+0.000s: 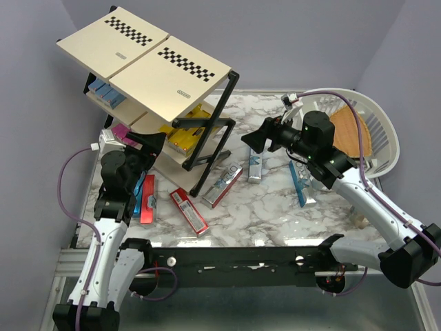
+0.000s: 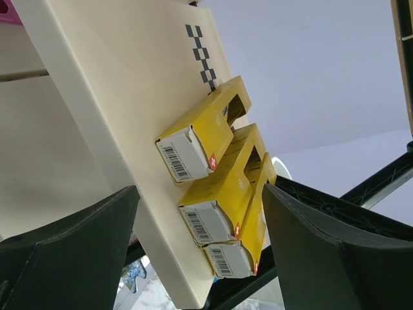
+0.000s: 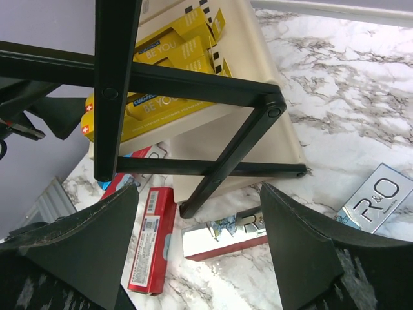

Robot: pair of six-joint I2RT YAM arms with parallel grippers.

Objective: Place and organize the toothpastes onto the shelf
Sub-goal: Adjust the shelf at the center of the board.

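The shelf [image 1: 145, 65] has pale wooden boards with a smooth matt face, carried on a black metal frame [image 3: 116, 84] with a satin finish. The yellow toothpaste boxes [image 2: 206, 132] are matt cardboard, while the silver box [image 3: 222, 236] shines like foil and the marble-patterned tabletop [image 1: 275, 207] is glossy. The basket [image 1: 382, 131] is white plastic, and the fingers [image 3: 303, 258] of the right gripper [image 3: 199, 187] are black, matt and scuffed.

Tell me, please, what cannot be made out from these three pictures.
- Top view: the blue boxes lie mostly under the top boards of the shelf, so they cannot be counted.
- Top view: the pink box is largely covered by the left arm.
- Top view: the right arm covers part of the basket.
- Right wrist view: a silver box is cut off by the right edge.
- Left wrist view: the barcode digits on the yellow boxes are too small to read.
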